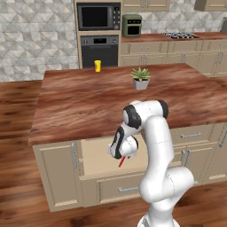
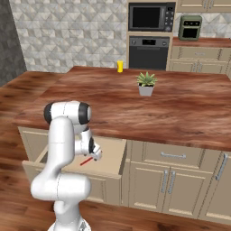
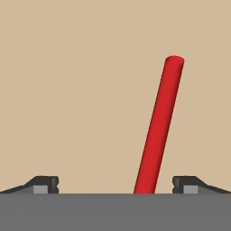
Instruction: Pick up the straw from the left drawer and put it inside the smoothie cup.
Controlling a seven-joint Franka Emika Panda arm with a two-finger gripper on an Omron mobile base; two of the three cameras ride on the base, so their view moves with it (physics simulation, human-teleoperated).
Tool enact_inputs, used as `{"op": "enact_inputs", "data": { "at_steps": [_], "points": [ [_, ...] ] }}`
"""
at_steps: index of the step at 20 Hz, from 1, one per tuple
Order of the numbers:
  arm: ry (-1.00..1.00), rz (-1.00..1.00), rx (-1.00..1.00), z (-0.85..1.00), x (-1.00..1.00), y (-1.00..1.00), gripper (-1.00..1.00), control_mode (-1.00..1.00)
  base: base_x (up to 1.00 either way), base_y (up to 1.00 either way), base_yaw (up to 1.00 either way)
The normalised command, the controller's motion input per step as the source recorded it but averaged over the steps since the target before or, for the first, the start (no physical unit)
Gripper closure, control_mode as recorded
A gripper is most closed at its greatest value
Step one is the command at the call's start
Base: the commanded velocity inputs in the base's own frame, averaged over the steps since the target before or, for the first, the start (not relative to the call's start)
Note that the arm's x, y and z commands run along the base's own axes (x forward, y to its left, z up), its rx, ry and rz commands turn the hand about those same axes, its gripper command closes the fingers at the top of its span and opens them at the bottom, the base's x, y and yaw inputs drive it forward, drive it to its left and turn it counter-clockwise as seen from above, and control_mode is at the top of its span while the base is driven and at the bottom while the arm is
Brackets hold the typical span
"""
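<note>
The left drawer [image 1: 95, 155] stands pulled open under the island's wooden top, its light tan floor [image 2: 110, 153] showing. My gripper [image 1: 120, 156] reaches down into it. The red straw [image 3: 158, 131] runs between the two fingertips, nearer the right one, and its lower end is cut off at the bottom of the hand view. The fingertips [image 3: 45, 184] stand wide apart and touch nothing, so the gripper [image 3: 115, 185] is open. From the base the straw [image 1: 121, 162] [image 2: 85, 161] sticks out slantwise just below the hand [image 2: 92, 156]. The yellow smoothie cup [image 1: 98, 65] [image 2: 120, 66] stands at the island's far edge.
A potted plant [image 1: 140, 78] [image 2: 146, 83] stands on the island top between the drawer and the far side. Closed drawers and cabinet doors [image 2: 173, 155] flank the open drawer. An oven and microwave wall [image 1: 99, 33] lies behind the island.
</note>
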Motion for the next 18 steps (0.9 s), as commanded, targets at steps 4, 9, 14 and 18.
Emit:
{"op": "enact_inputs", "data": {
  "at_steps": [4,9,14,18],
  "points": [
    [0.00,-0.02,-0.04,-0.41,0.00,0.01,1.00,-1.00,0.00,0.00,0.00],
    [0.00,-0.03,-0.06,-0.49,-0.53,0.00,1.00,-1.00,0.00,0.00,0.00],
    [0.00,-0.05,-0.02,-0.38,-0.61,-0.01,1.00,-1.00,0.00,0.00,0.00],
    [0.01,-0.05,0.00,-0.18,-0.42,-0.06,1.00,-1.00,0.00,0.00,0.00]
  ]
}}
